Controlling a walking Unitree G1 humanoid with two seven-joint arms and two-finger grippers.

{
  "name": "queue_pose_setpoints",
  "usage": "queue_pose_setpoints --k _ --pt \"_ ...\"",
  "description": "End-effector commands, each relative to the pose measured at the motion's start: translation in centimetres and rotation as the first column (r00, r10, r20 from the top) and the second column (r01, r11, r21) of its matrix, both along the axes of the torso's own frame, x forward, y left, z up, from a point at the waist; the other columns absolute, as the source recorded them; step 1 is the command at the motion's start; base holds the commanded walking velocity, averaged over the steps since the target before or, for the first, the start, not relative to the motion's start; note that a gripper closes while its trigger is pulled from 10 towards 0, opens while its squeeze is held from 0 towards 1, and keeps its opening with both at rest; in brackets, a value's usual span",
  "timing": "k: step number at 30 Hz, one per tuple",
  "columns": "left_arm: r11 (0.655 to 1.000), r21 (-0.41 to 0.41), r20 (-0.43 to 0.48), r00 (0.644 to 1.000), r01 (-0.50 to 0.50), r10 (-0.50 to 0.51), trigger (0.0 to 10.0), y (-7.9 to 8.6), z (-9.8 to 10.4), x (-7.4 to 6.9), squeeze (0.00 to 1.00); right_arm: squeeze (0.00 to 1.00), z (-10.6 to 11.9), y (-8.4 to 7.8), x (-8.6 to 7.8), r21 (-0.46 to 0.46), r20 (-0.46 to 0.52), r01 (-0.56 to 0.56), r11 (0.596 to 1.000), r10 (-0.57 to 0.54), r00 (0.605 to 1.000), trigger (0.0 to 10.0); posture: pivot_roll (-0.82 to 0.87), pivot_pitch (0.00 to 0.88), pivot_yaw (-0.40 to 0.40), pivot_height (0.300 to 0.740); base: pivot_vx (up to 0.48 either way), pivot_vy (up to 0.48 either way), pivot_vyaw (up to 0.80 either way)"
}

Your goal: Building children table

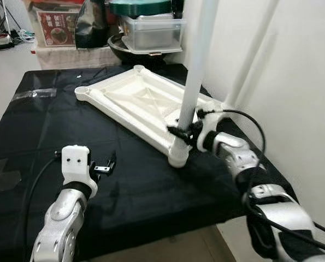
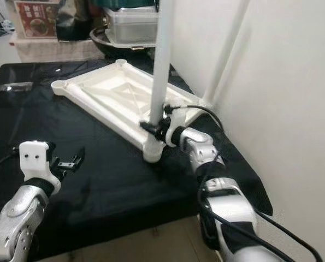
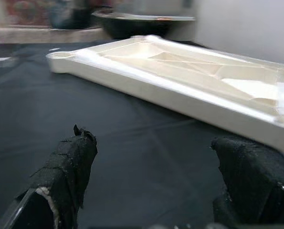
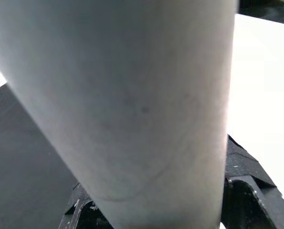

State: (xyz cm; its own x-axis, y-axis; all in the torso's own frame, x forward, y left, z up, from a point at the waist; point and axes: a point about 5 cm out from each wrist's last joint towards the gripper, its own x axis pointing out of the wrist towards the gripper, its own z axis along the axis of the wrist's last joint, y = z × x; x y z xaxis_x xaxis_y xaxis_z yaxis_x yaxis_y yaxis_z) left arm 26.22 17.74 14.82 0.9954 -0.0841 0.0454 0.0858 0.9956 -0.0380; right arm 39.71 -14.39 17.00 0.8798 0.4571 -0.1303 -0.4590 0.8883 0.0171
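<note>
Right tool [image 1: 185, 130]: arm reaching forward, clamped on upright table leg [image 1: 198, 65] near its socket.
Left tool [image 1: 105, 164]: forearm low over desk [image 1: 36, 125], fingers spread, holding nothing.

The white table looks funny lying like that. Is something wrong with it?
Nothing looks broken. The white tabletop lies upside down on the black cloth because it is being built. Two legs stand up: the right end effector is shut on the near leg; the far leg stands by the wall. The two left corner sockets hold no legs.
</note>
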Motion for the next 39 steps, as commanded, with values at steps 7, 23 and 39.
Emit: queue_pose_setpoints --k 7,23,39 --pt "1.0 0.001 -0.002 1.0 0.009 -0.009 10.0 -0.2 -0.1 0.1 0.0 0.0 -4.8 0.4 -3.4 -0.025 -0.123 0.579 0.815 -0.577 0.807 0.0 0.09 0.0 -0.088 0.74 0.0 0.0 0.0" --pt "1.0 -0.004 -0.003 1.0 0.008 -0.008 10.0 -0.3 -0.3 0.2 0.0 0.0 -0.5 3.6 -1.3 0.199 0.017 0.132 0.971 -0.138 0.99 10.0 0.08 0.0 -0.098 0.74 0.0 0.0 0.0" --pt "1.0 -0.019 0.013 1.0 0.018 -0.018 10.0 -0.5 0.0 0.2 0.0 0.0 -0.3 5.5 -5.9 0.092 0.082 -0.736 0.671 0.731 0.677 10.0 0.1 0.0 -0.115 0.74 0.0 0.0 0.0"
